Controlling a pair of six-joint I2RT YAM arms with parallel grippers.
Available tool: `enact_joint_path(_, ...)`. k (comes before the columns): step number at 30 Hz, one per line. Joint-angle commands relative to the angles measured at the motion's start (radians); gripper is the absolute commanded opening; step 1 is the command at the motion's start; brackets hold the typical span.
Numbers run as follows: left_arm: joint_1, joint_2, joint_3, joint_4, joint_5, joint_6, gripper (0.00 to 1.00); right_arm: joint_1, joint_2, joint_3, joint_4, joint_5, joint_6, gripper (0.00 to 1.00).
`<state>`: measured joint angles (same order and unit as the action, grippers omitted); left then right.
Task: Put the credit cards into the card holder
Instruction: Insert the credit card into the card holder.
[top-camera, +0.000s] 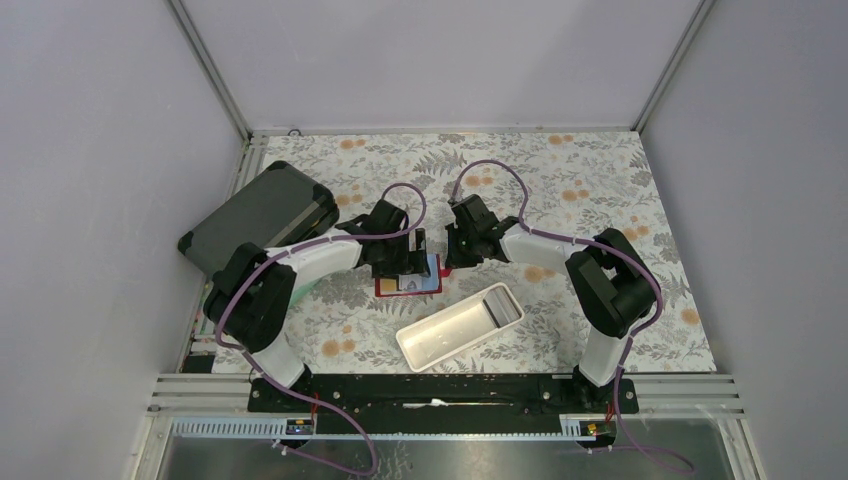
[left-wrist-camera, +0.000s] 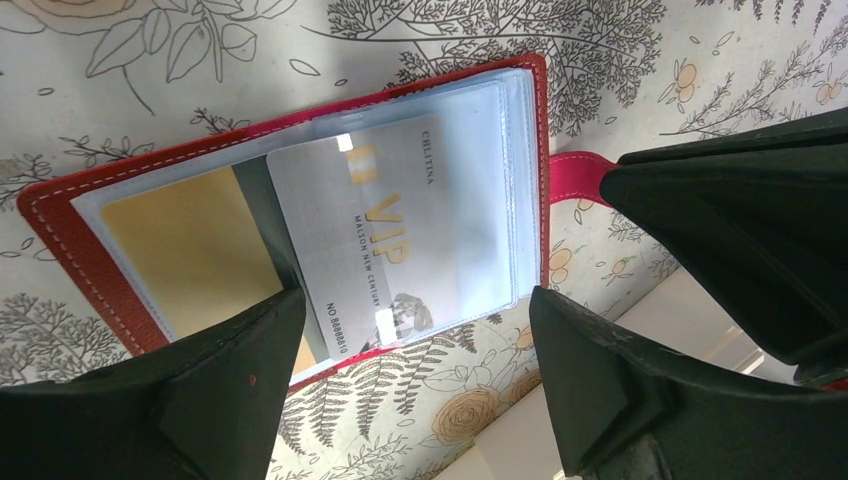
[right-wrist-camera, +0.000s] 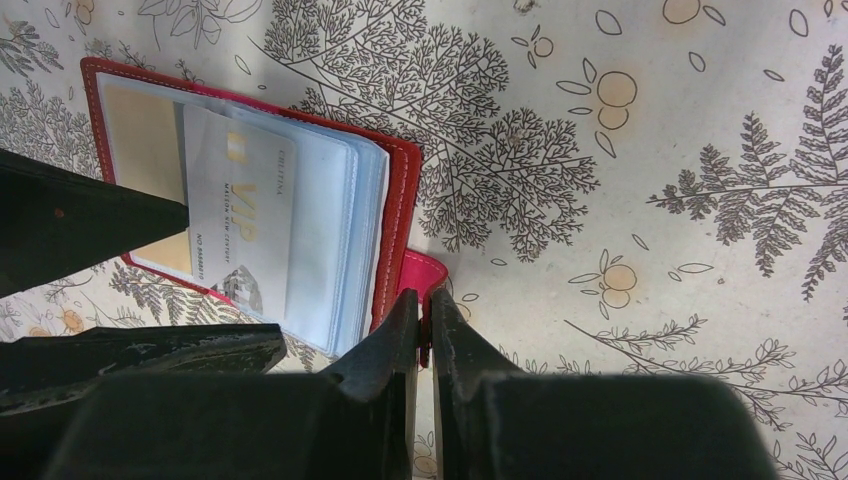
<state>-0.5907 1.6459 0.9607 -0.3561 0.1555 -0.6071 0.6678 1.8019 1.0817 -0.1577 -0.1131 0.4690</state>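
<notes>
The red card holder (top-camera: 385, 288) lies open mid-worktop (top-camera: 600, 180), its clear sleeves holding a pale VIP card (left-wrist-camera: 380, 230) and a gold card (left-wrist-camera: 180, 240). The left pincer (left-wrist-camera: 415, 305) hovers over it, jaws apart. The right pincer (right-wrist-camera: 423, 300) is clamped on its strap tab (right-wrist-camera: 428, 272). A white tray (top-camera: 415, 347) sits just nearer, and a grey case (top-camera: 260, 215) sits far left.

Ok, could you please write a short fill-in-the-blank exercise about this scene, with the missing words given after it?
1. The card holder lies ____ on the table, its clear sleeves showing.
2. The pale card on the sleeves bears the large gold word ____.
3. The right pincer is shut on the holder's strap, whose colour is ____.
4. The long tray near the holder is ____ in colour.
Missing words: open; VIP; red; white.
</notes>
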Motion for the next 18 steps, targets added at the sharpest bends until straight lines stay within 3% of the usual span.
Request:
enact_joint_path(1, -0.004, 0.022, 0.019, 0.047, 0.043, -0.013, 0.85, 0.012, -0.037, -0.005, -0.013, 0.023, 0.01, 0.0)
enact_joint_path(18, -0.004, 0.033, 0.023, 0.1, 0.108, -0.011, 0.84, 0.013, -0.027, 0.001, -0.012, 0.007, 0.012, 0.0)
